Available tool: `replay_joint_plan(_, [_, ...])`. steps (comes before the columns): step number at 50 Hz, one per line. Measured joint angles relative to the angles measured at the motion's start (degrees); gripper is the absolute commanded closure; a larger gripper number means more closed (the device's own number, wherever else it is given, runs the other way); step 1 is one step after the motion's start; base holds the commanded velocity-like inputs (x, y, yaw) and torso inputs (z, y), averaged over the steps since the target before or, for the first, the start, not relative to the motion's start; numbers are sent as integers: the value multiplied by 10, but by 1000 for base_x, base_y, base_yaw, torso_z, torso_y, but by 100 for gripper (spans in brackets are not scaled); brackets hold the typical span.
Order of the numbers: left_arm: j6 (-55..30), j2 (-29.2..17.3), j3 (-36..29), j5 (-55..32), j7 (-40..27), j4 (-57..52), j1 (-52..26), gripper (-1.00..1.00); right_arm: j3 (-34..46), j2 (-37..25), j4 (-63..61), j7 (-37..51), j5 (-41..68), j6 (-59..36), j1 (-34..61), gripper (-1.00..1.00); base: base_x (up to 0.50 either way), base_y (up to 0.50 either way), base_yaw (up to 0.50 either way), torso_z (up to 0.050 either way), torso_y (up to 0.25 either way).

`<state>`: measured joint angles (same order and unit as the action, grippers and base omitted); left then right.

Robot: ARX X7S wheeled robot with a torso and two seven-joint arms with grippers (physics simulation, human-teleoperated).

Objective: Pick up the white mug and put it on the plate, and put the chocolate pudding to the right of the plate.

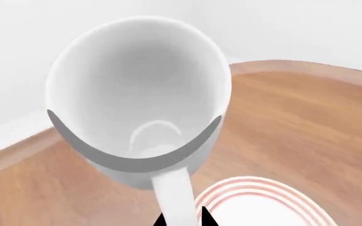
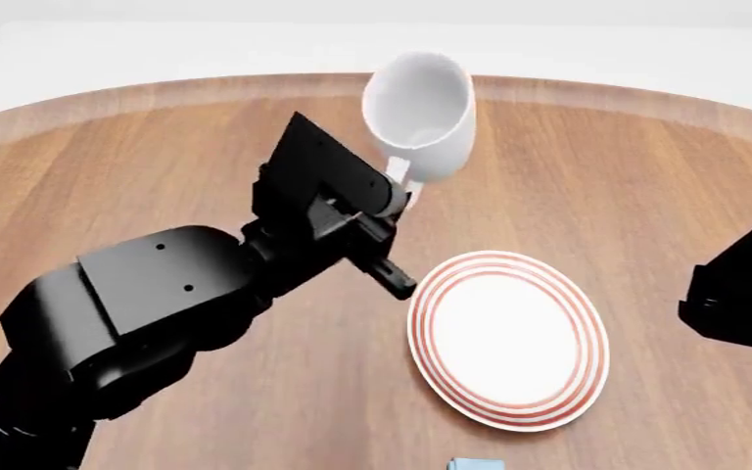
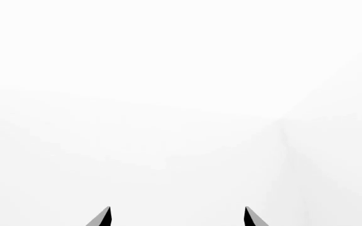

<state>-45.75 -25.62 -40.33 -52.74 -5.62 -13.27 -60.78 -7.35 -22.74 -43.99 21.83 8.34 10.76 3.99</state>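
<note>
The white mug [image 2: 422,103] hangs in the air, tilted so its mouth faces the head camera, beyond the far left rim of the plate [image 2: 507,338]. My left gripper [image 2: 399,191] is shut on the mug's loop handle [image 1: 175,197]. In the left wrist view the mug [image 1: 137,94] fills the frame, with the black tips of my left gripper [image 1: 184,219] either side of the handle and the red-ringed plate [image 1: 263,207] beneath. A light blue corner of the chocolate pudding [image 2: 478,463] shows at the head view's near edge. My right gripper [image 3: 177,217] is open and faces blank white.
The round wooden table [image 2: 128,166] carries the plate; its curved far edge [image 2: 219,83] meets a white floor. My right arm [image 2: 742,284] is a black shape at the right edge, beside the plate.
</note>
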Motion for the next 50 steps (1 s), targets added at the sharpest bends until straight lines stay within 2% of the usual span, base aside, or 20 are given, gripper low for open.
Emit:
replay_joint_plan(9, [-6,17,-46,10,98,41,-55,100,-1,-2,1,1,2,1,0,-100,0,0,0,0,0])
replay_joint_plan(17, [-30,47,-76,4,154,89,-99,100,-1,-3,2,3,3,1,0,-100,0,0,0,0,0])
replay_joint_plan(37, [-101,141,-150,1,210,245,-140,100,-1,-6,9,6,4,2,1,-100,0,0,0,0,0])
replay_joint_plan(50, [-84,188,-163,-1,240,323,-136,100,0,-5,21,7,4,9,0,-100,0,0,0,0,0])
